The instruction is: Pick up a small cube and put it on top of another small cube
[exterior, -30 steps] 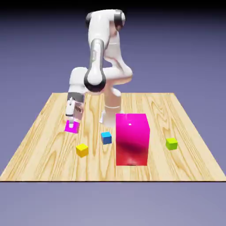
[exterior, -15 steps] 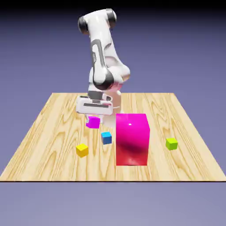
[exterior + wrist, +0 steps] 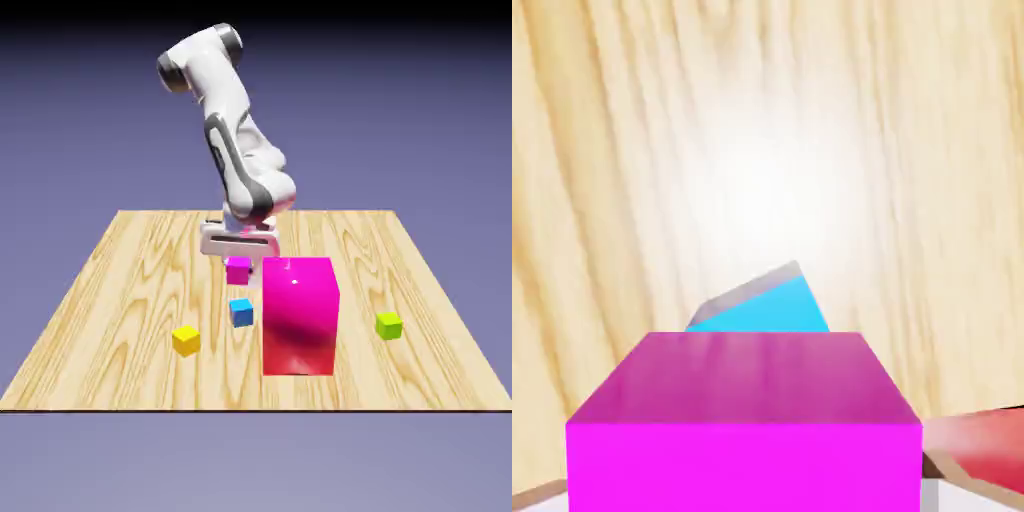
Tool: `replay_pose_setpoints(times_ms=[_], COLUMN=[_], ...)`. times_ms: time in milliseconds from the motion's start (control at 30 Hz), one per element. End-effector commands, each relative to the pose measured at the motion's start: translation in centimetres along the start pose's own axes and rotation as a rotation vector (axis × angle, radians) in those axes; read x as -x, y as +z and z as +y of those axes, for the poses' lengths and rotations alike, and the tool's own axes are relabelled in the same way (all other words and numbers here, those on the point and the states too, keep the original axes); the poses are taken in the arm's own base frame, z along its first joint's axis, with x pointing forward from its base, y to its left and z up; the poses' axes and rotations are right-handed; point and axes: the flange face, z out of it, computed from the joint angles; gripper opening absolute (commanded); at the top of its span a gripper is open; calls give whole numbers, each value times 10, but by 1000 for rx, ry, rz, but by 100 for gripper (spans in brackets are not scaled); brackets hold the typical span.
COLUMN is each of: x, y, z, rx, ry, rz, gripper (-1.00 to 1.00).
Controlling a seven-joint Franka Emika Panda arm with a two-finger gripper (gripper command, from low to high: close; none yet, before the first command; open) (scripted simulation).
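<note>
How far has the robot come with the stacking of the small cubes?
Done: the small pink cube is picked up, held between the jaws.
In hand: bringing it to the small blue cube, which shows partly behind it in the hand view.
Left: the blue cube's top carries nothing, so setting down and letting go probably remain.

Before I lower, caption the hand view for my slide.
Magenta cube gripped between the fingertips, blue cube partly hidden beyond it.
</note>
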Motion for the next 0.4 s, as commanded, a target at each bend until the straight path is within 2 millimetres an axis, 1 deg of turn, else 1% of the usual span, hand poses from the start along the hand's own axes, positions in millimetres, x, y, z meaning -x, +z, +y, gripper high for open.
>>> replay_pose_setpoints(times_ms=[0,167,333,367], x=[-1,-2,3,3], y=[7,33,48,48], z=[0,-1,-2,-2], rx=[-2,-5,10,10], ry=[-1,0,3,3], rz=[3,3,-15,-15], gripper=[-100,-100,-100,100])
